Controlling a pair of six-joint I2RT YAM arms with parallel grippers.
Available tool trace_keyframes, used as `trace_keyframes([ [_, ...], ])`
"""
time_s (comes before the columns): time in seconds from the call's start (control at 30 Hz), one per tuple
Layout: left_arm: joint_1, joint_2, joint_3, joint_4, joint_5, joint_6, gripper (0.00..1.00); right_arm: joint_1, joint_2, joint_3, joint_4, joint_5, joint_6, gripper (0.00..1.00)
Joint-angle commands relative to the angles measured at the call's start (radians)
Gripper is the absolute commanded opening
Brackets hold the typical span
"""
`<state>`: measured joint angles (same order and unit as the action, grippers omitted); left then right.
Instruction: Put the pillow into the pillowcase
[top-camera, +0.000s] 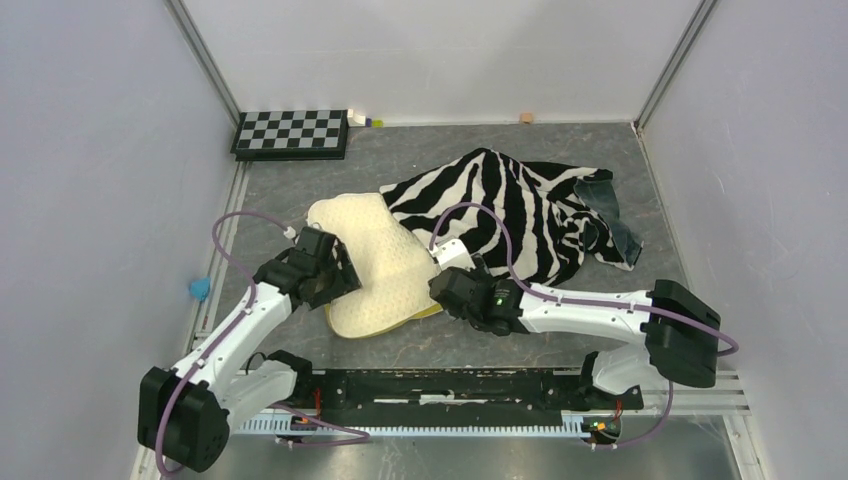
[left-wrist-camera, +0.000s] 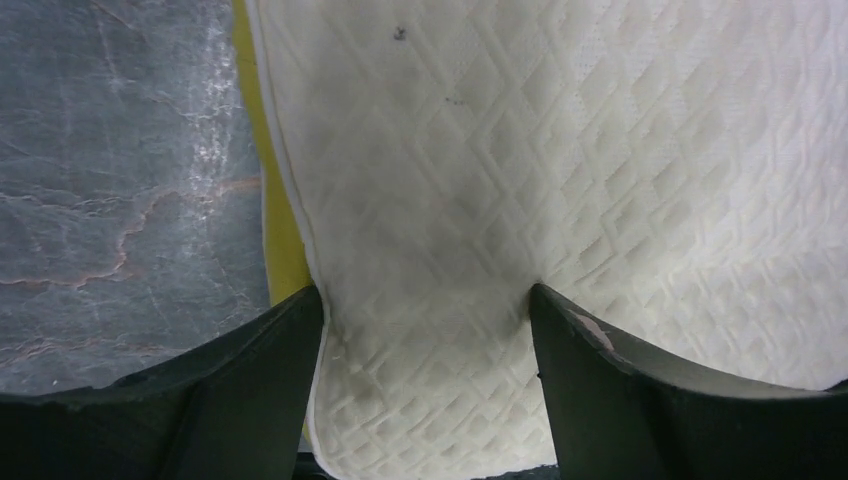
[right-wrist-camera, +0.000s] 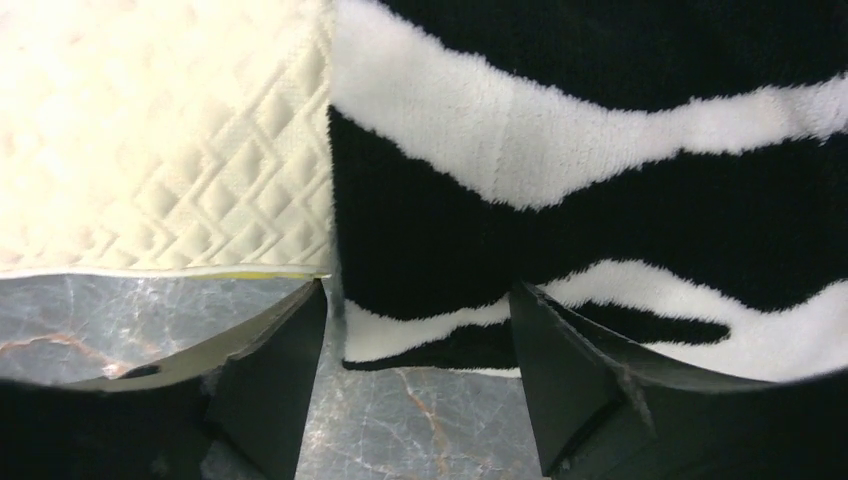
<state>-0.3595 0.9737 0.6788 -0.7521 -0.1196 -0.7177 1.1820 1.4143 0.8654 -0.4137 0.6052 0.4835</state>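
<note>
The cream quilted pillow (top-camera: 372, 262) lies left of centre, and its far right part meets the zebra-striped pillowcase (top-camera: 510, 205), which is spread to the right. The pillowcase's grey-green face (top-camera: 618, 228) shows at its right edge. My left gripper (top-camera: 340, 276) is open and closing on the pillow's left edge. In the left wrist view (left-wrist-camera: 425, 300) the pillow (left-wrist-camera: 520, 150) bulges between the jaws, with its yellow band (left-wrist-camera: 272, 230) at the left. My right gripper (top-camera: 448, 288) is open at the pillowcase's near corner. In the right wrist view (right-wrist-camera: 418, 300) the striped hem (right-wrist-camera: 600, 200) lies between the tips, beside the pillow (right-wrist-camera: 150, 130).
A checkerboard (top-camera: 292, 133) stands at the back left. Small items sit by the back wall, one on the left (top-camera: 362, 119) and one on the right (top-camera: 526, 117). A blue object (top-camera: 200, 288) sits at the left wall. Side walls enclose the grey marbled table (top-camera: 400, 160).
</note>
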Motion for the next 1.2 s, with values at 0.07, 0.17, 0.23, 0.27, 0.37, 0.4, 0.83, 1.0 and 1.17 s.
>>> trace_keyframes([
  [0.07,0.004,0.04,-0.054,0.156,0.055,-0.06,0.61,-0.021,0.024,0.09,-0.031,0.124,0.006,0.37],
  [0.17,0.004,0.055,-0.071,0.185,0.052,-0.059,0.37,-0.024,0.028,0.175,-0.092,0.157,-0.016,0.08],
  [0.23,0.004,0.076,-0.079,0.208,0.079,-0.055,0.19,-0.012,0.037,0.248,-0.082,0.105,-0.054,0.0],
  [0.27,0.003,0.085,-0.079,0.228,0.102,-0.06,0.12,0.005,0.048,0.295,-0.072,0.079,-0.076,0.0],
  [0.37,-0.067,0.089,-0.058,0.305,0.156,-0.121,0.03,0.083,0.137,0.473,-0.075,0.016,-0.107,0.0],
  [0.4,-0.113,0.091,-0.033,0.314,0.134,-0.15,0.02,0.102,0.18,0.519,-0.073,-0.011,-0.114,0.0],
  [0.83,-0.245,0.126,-0.04,0.386,0.046,-0.328,0.02,-0.019,0.109,0.245,0.011,-0.099,-0.044,0.12],
  [1.0,-0.244,0.128,-0.067,0.394,0.049,-0.327,0.02,-0.032,0.04,0.259,-0.063,0.003,-0.07,0.85],
  [1.17,-0.243,0.113,-0.081,0.384,0.033,-0.32,0.02,-0.038,0.104,0.361,-0.111,0.1,-0.141,0.98],
])
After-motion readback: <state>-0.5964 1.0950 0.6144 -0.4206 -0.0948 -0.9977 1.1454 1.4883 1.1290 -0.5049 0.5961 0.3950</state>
